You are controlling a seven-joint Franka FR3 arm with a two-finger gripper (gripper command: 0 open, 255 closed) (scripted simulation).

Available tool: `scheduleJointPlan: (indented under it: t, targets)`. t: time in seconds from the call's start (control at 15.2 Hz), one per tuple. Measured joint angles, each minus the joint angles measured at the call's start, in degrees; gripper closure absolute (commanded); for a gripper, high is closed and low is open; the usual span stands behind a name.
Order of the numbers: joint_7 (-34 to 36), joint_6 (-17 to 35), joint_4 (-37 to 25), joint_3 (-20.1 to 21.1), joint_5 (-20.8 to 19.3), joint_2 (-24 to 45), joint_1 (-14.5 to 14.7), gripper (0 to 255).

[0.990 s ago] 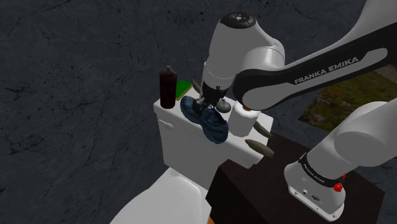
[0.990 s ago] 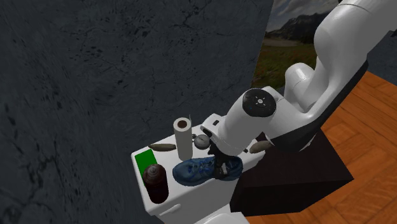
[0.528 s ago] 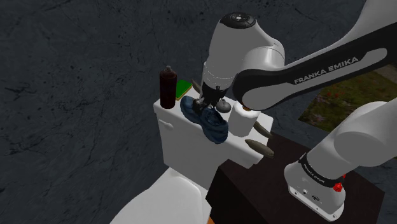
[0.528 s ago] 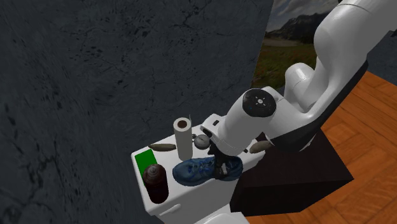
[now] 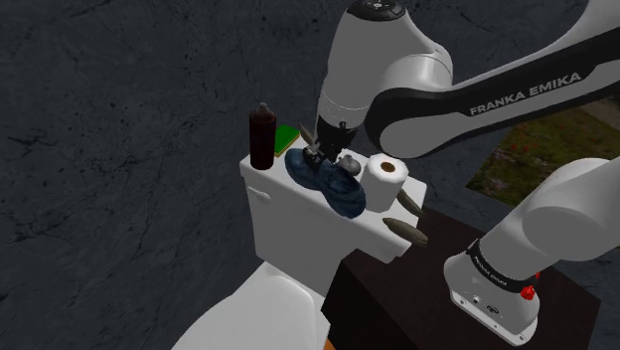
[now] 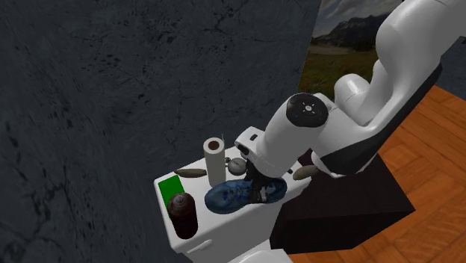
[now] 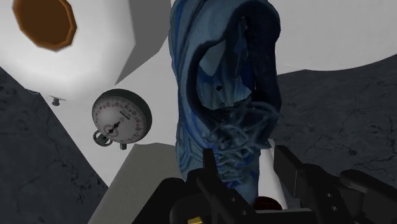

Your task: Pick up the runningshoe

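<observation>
Snugly in the end effector [image 5: 321, 157], blue running shoe [image 5: 348, 195] over toilet tank [image 5: 288, 219]

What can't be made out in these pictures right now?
Running shoe: one end cut off by the wrist view's edge.
Stopwatch: dial numbers too small, wrist view.
Green item: partly behind the dark bottle, second exterior view.

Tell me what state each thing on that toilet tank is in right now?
Gripper: shut on the running shoe.
Running shoe: clasped, tilted.
Paper roll: standing upright.
Dark bottle: standing upright.
Stopwatch: lying flat, face up.
</observation>
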State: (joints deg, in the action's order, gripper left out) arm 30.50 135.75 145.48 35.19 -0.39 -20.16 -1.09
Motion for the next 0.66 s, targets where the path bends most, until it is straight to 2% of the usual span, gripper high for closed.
scheduleJointPlan:
  t: [0.66]
  targets:
    - [-3.0, -8.1, -4.3, -2.6, 2.1, -4.2, 1.3, 255]
